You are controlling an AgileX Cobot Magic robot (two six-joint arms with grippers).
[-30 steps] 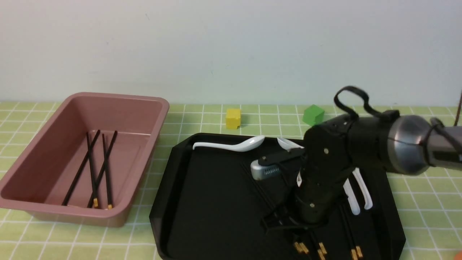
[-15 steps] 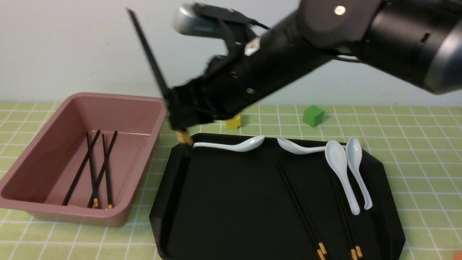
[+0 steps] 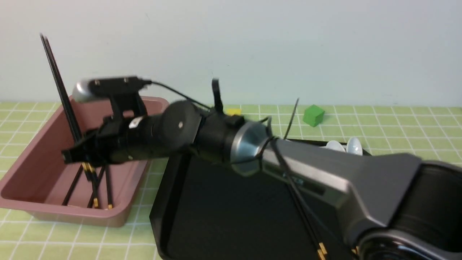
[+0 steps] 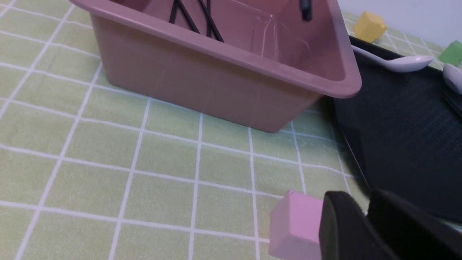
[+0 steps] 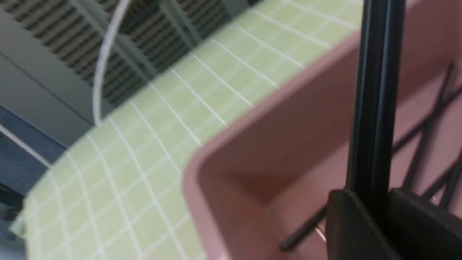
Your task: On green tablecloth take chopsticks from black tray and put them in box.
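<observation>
Right gripper [image 3: 81, 153], over pink box [image 3: 119, 216]: fingers around pair of black chopsticks [image 3: 59, 83]; whether clamped or loosened, cannot tell. Left gripper [image 4: 355, 216]: opening indistinct, cannot tell. Marks on right arm [image 3: 297, 180]: too small to read. White spoons [image 3: 354, 146] and black tray [image 3: 223, 213]: partly hidden behind right arm. Pink block [image 4: 297, 224]: cut off in left wrist view. Held pair: between right fingertips, tilted, thin ends above gripper, gold-banded ends below, above chopsticks lying in box [image 3: 108, 180].

You won't find any text, label, brand, number or sign here that can be read in any view.
</observation>
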